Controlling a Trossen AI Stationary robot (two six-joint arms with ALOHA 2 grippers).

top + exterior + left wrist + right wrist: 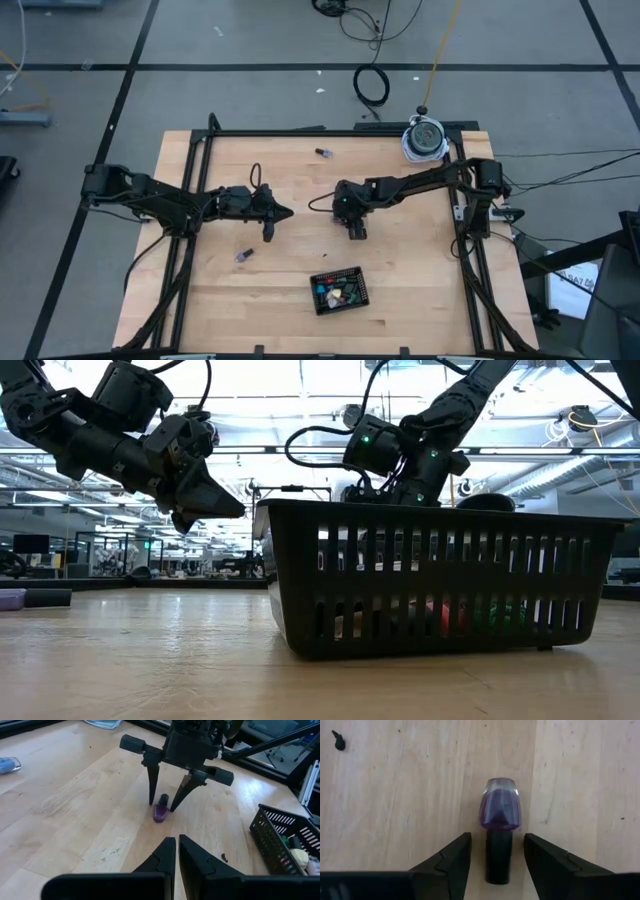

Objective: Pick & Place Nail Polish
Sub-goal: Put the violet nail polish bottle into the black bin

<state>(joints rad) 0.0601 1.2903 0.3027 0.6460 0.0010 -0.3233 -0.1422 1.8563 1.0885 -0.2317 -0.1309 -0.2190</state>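
Observation:
A purple nail polish bottle lies on its side on the wooden table, its dark cap pointing at my right gripper. That gripper is open and tilts down over it near the table's middle, one finger on each side of the cap with a gap on both sides. The left wrist view shows the same bottle between those fingers. My left gripper is shut and hangs above the table left of the middle, touching nothing.
A black slotted basket with several small bottles stands near the front edge; it looms large in the low view. Loose bottles lie at the left front and the far side. A white round object sits at the back right corner.

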